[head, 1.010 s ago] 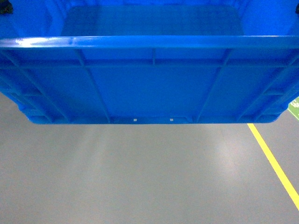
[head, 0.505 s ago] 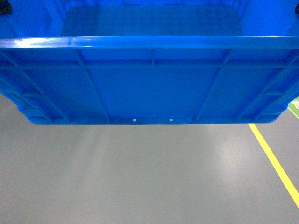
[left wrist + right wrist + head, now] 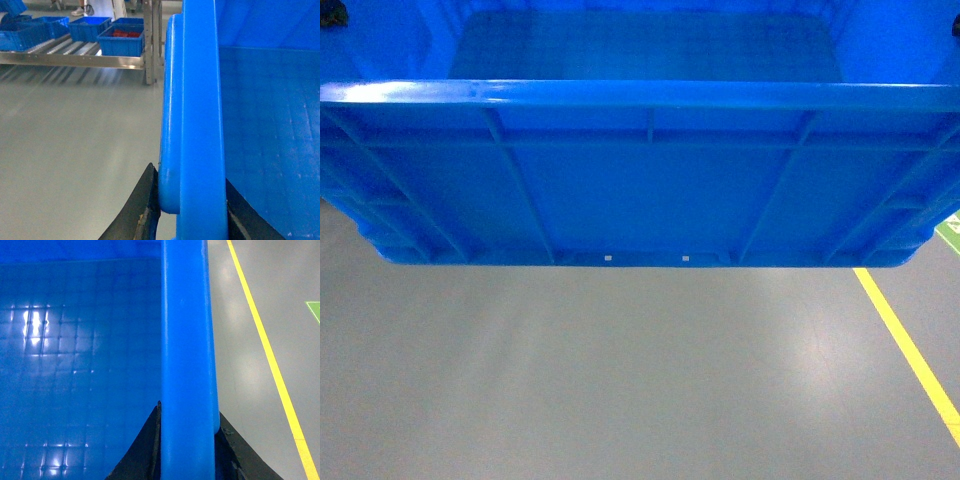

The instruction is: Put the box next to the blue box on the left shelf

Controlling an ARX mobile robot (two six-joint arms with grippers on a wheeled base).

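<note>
As clamped: grippers on box [image 3: 640, 190] rim.

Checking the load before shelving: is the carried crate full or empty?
Empty: the crate shows its bare gridded floor in all three views.

One large blue crate [image 3: 640, 190] fills the head view, and two grippers show, the left gripper [image 3: 190, 212] and the right gripper [image 3: 187, 450]. One roller rack [image 3: 75, 55] carries at least four smaller blue bins [image 3: 121, 40]. One yellow line [image 3: 905, 345] crosses the floor.
</note>
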